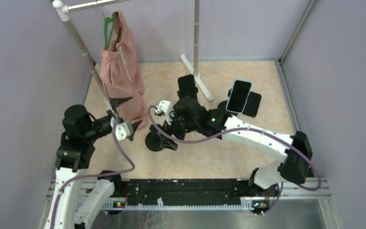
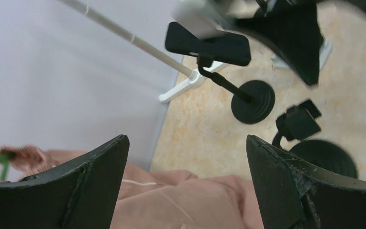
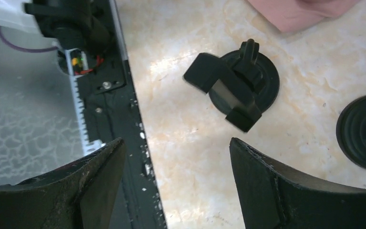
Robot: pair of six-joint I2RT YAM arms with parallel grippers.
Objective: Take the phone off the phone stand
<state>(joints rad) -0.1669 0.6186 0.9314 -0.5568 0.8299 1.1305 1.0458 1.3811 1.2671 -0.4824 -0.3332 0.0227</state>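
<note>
The phone, with a dark screen and a light blue case, rests tilted on a black phone stand at the right middle of the table. My right gripper is open and empty, well to the phone's left. In the right wrist view it hovers over bare table near a small empty clamp stand. My left gripper is open and empty at the pink garment. The left wrist view shows it above pink cloth; the phone is hidden there.
A second black stand with a flat cradle stands behind my right wrist; it also shows in the left wrist view. A clothes rack's white pole and foot stand at the back. The black base rail runs along the near edge.
</note>
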